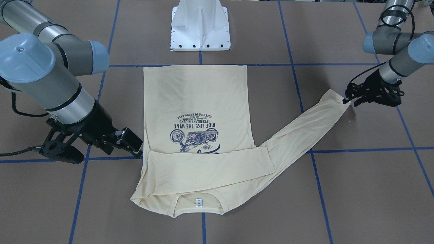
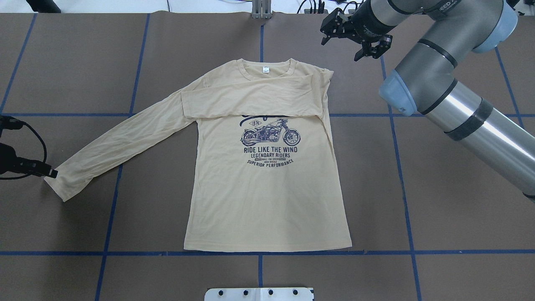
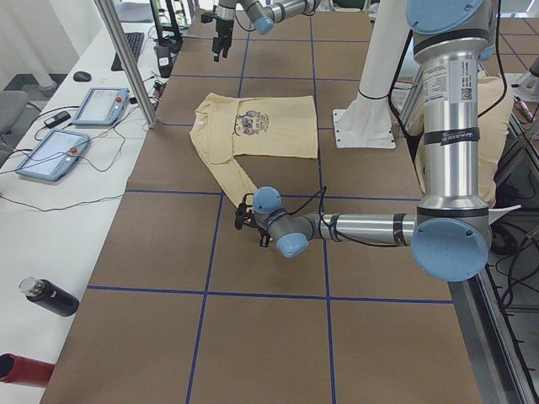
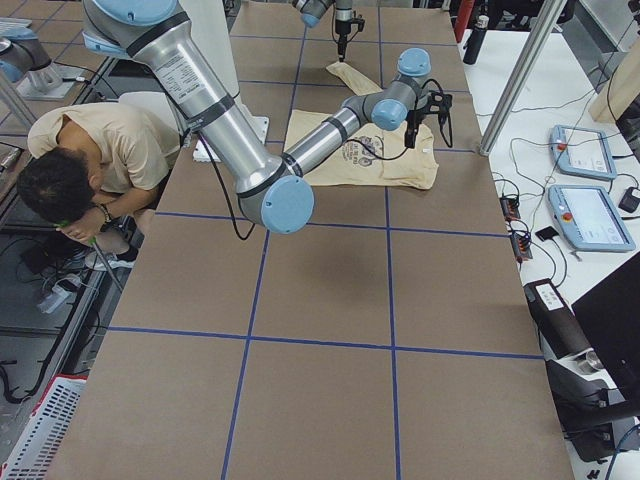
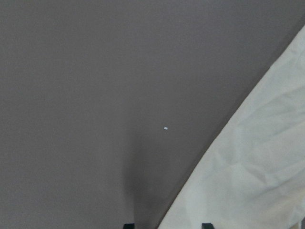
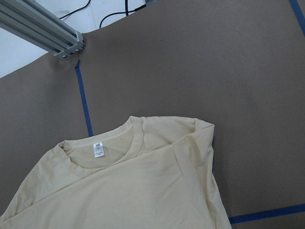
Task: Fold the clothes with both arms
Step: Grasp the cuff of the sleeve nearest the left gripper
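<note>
- The left gripper [image 1: 349,101] sat low on the table at the cuff of the outstretched sleeve [image 2: 121,142]. In its wrist view the two fingertips [image 5: 128,225] stood apart, with the cloth's edge running between them; nothing was clamped.
- The right gripper [image 2: 340,48] hung above the table, just beyond the shirt's shoulder on the robot's right. Its jaws were spread and it held nothing.
- The T-shirt [image 2: 267,200] lay flat and print-up in the middle of the table [image 2: 418,188], collar away from the robot and hem toward the white pedestal [image 1: 200,27].
- The folded sleeve [image 2: 250,98] lay across the chest, covering the top of the navy motorcycle print [image 2: 269,136].
- The outstretched sleeve ran diagonally out to the robot's left, its cuff touching the left gripper.
- The small white neck label [image 2: 265,70] showed inside the collar.
- Blue tape lines [image 2: 401,167] crossed the brown table top in a grid.
- In the right side view a person [image 4: 90,160] in a pale shirt bent low beside the table, near the robot's base.
- On the white bench along the far side lay two control tablets [image 3: 101,105] and a dark bottle [image 3: 50,296].
</note>
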`<action>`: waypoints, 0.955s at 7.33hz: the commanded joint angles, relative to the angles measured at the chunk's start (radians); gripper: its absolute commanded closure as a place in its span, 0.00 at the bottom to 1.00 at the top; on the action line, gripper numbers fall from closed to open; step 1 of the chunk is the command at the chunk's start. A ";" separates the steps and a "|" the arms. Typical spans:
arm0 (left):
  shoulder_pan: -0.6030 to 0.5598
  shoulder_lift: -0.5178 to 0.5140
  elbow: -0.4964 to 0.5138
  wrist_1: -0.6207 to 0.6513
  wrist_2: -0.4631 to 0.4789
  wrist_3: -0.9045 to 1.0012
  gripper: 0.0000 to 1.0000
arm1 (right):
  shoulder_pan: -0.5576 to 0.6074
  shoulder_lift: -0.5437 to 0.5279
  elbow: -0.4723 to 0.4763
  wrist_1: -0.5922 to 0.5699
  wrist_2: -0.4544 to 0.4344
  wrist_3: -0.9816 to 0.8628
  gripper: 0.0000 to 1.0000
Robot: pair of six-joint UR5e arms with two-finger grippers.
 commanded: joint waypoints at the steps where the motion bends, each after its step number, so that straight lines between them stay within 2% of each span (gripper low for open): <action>1: 0.003 0.001 0.001 0.002 -0.002 -0.005 0.43 | -0.002 0.001 0.001 0.000 -0.002 -0.002 0.03; 7: 0.012 0.012 -0.001 0.000 -0.002 -0.005 0.45 | -0.002 0.004 0.006 0.002 0.000 0.008 0.03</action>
